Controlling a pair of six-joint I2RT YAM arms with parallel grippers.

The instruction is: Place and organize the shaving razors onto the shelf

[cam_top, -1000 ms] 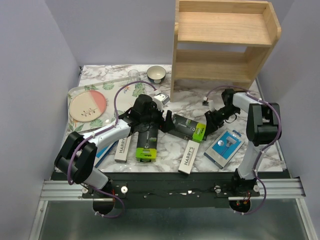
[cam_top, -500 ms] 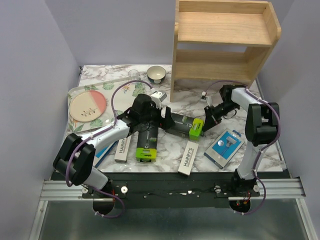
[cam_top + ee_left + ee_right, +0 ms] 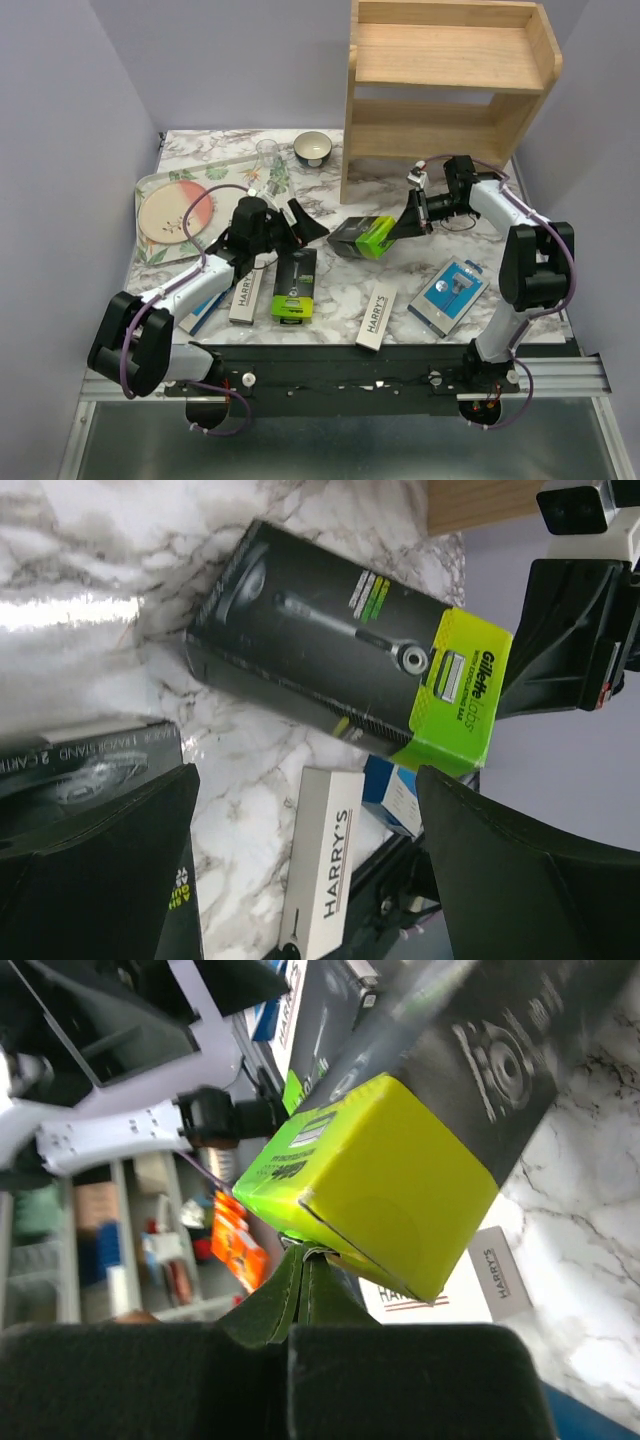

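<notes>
My right gripper [image 3: 405,222] is shut on the thin tab at the lime-green end of a black razor box [image 3: 360,237], holding it tilted just off the table in front of the light-wood shelf [image 3: 450,90]. The right wrist view shows the fingers [image 3: 280,1305] pressed together under that green end [image 3: 380,1180]. My left gripper [image 3: 303,222] is open and empty, left of this box [image 3: 330,670]. A second black box [image 3: 295,285], two white Harry's boxes [image 3: 247,290] [image 3: 375,313] and a blue pack [image 3: 450,293] lie on the table. Another blue pack [image 3: 205,310] is partly hidden under my left arm.
A floral tray [image 3: 150,185] with a pink plate [image 3: 175,212] sits at the far left. A small bowl [image 3: 313,148] and a clear glass [image 3: 268,155] stand left of the shelf. Both shelf tiers hold nothing.
My left gripper has pulled back to the left. My right gripper has raised the black box's green end and moved it slightly left and back, toward the shelf.
</notes>
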